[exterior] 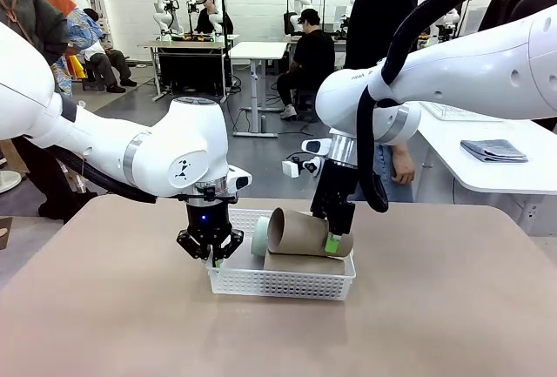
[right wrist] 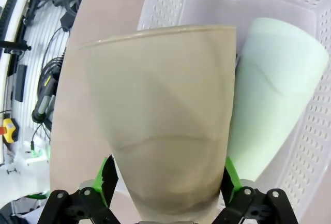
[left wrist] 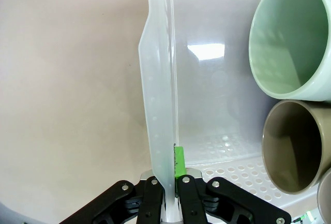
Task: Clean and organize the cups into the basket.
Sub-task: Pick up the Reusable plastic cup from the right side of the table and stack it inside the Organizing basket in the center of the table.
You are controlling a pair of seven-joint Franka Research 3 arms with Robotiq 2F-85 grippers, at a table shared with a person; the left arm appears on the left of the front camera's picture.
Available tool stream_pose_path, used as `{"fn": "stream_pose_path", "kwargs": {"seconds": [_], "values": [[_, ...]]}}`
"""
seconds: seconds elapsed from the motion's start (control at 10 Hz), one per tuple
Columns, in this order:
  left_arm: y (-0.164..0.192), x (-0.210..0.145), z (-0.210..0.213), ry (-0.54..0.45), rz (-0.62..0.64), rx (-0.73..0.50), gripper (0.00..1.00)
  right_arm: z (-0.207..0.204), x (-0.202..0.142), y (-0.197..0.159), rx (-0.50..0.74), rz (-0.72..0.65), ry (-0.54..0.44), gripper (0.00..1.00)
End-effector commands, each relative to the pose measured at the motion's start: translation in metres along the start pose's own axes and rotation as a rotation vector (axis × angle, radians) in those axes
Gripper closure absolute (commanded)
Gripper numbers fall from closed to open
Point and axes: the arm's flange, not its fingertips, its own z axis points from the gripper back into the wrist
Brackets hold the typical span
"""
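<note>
Cups lying on their sides in the white basket (exterior: 287, 283) mid-table, mint cup (exterior: 259, 236) beside tan cup (exterior: 300, 232) stacked on another tan cup (exterior: 305, 263), right gripper (exterior: 337, 231) jaws spread around the top cup's base, left gripper (exterior: 211, 251) pinching the basket's wall.

The table (exterior: 452, 307) is viewed from the robot's side, across toward the room behind. The basket (left wrist: 158, 105) wall is seen at very close range from the left wrist; the top tan cup (right wrist: 165, 120) from the right wrist. The basket is shared by all views.
</note>
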Motion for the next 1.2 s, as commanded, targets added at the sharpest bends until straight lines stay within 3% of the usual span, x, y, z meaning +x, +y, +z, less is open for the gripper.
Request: {"fn": "stream_pose_path", "kwargs": {"seconds": [0.0,0.2,0.4,0.8,0.9,1.1], "values": [[0.001,-0.001,0.001,-0.001,0.003,-0.002,1.0,0.005,-0.002,-0.002,-0.007,0.028,-0.056,0.0],[0.001,-0.001,0.001,-0.001,0.003,-0.002,1.0,0.032,-0.023,0.015,-0.037,0.067,-0.162,0.0],[0.001,-0.001,0.001,-0.001,0.003,-0.002,1.0,0.073,-0.069,0.046,-0.062,0.125,-0.387,0.0],[0.001,-0.001,0.001,-0.001,0.003,-0.002,1.0,0.135,-0.213,0.121,-0.128,0.349,-0.961,0.0],[0.001,-0.001,0.001,-0.001,0.003,-0.002,1.0,0.136,-0.26,0.135,-0.115,0.387,-1.069,0.0],[0.001,-0.001,0.001,-0.001,0.003,-0.002,1.0,0.121,-0.316,0.152,-0.158,0.376,-1.149,0.0]]}}
